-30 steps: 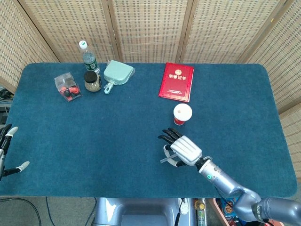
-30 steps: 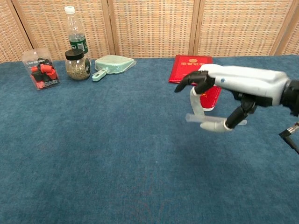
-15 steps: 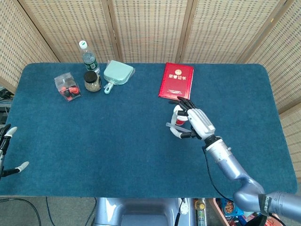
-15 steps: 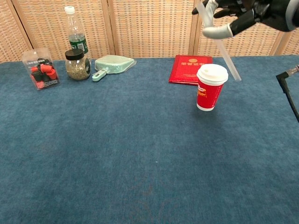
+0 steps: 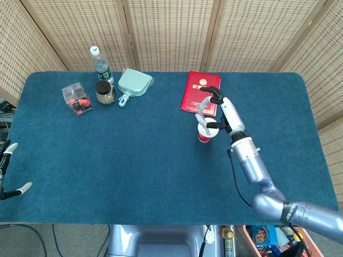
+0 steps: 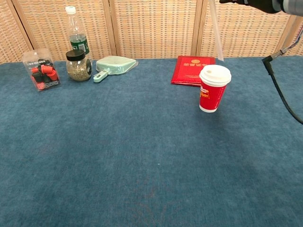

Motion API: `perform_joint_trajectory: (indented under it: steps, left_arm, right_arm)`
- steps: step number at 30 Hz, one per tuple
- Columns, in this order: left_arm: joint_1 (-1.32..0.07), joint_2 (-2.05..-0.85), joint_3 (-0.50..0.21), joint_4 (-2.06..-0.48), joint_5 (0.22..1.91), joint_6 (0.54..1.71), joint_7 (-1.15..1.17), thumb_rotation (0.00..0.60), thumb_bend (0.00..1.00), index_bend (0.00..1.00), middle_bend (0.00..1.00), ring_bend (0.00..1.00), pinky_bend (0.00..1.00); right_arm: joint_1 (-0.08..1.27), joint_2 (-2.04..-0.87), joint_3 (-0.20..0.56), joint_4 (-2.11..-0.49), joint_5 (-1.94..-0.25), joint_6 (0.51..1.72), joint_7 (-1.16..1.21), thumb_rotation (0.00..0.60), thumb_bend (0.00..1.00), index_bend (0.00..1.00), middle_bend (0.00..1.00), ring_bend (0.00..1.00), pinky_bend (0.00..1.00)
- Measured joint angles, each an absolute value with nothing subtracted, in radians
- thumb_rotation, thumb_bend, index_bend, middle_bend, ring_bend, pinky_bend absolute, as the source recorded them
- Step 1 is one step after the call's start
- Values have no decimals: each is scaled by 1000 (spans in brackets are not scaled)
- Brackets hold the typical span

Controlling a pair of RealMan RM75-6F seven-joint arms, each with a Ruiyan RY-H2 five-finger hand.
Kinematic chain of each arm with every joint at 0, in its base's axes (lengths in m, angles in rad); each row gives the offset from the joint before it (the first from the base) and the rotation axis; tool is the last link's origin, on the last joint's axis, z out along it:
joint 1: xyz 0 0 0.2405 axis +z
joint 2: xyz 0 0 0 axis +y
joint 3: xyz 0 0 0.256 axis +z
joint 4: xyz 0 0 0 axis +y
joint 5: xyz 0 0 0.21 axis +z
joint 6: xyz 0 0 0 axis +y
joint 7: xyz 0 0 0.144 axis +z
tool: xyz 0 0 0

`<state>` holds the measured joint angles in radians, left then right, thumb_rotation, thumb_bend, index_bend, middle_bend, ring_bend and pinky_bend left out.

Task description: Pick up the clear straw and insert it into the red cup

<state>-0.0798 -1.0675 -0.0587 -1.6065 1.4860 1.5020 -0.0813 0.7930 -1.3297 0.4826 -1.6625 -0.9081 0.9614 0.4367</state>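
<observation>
The right robot hand point(image 5: 218, 110) is hanging in the air above the red cup point(image 6: 214, 88), pinching the clear straw point(image 6: 215, 33) between its fingers. In the chest view the straw is standing nearly upright, its long axis running almost vertically with a slight lean, its lower end pointing down toward the cup's white lid and stopping just above it, not yet touching as far as I can tell. The cup is standing upright on the blue desk point(image 5: 134, 155), just in front of a red booklet point(image 5: 201, 92). The left robot hand point(image 5: 7, 171) is barely showing at the desk's left edge, its fingers spread apart and holding nothing. Along the far side a plastic water bottle point(image 5: 101, 65), a jar with a black lid point(image 5: 105, 92), a mint-green scoop point(image 5: 133, 84) and a clear box of red and black bits point(image 5: 77, 98) are sitting close together.
</observation>
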Motion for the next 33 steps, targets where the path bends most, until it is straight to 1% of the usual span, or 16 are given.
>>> perform_joint_trajectory:
  steps: [7,16,24,33]
  left_arm:
    - [-86,-1074,-62,-1613,1477,1490,-60,600,75,0,0,0,0]
    - [-88,-1078,-67,-1622,1469,1491,-44,600,75,0,0,0,0]
    - [-93,-1080,-69,-1620,1458,1478,-39,600,75,0,0,0,0]
    - [-98,-1082,-73,-1619,1449,1471,-33,600,74,0,0,0,0]
  right_arm:
    - [812,-1402,527,-1569,-853,945,499,600,483,698,224,0,0]
    - [834,-1473,562,-1462,-850,936,544,600,483,700,224,0,0]
    - [841,-1546,560,-1374,-910,972,559,600,483,701,225,0,0]
    - [846,-1579,554,-1323,-934,959,553,600,483,702,225,0,0]
